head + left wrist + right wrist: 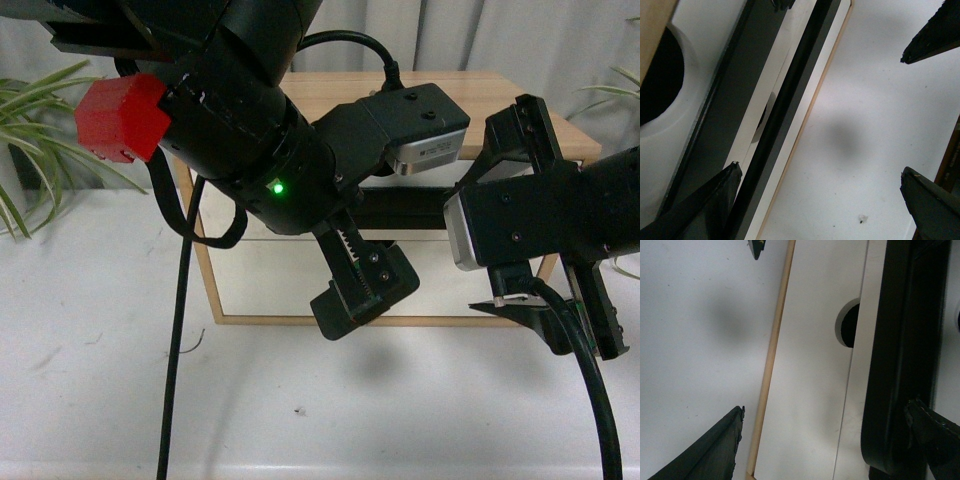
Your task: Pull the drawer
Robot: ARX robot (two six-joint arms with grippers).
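A white, smooth-topped desk (400, 400) carries the scene and fills the lower half of the front view. Standing directly on it, towards the back, is a light wooden box-shaped cabinet with white fronts (208, 285), its bottom rail resting flat on the surface. In both wrist views the same desk (875, 125) (700, 340) runs right up to the cabinet's thin wooden edge (805, 130) (771, 355). A small dark speck (298, 410) (861, 218) lies on the open surface in front of the cabinet. Faint grey scuffs (45, 355) mark the desk's left part. Soft grey shadows fall on it.
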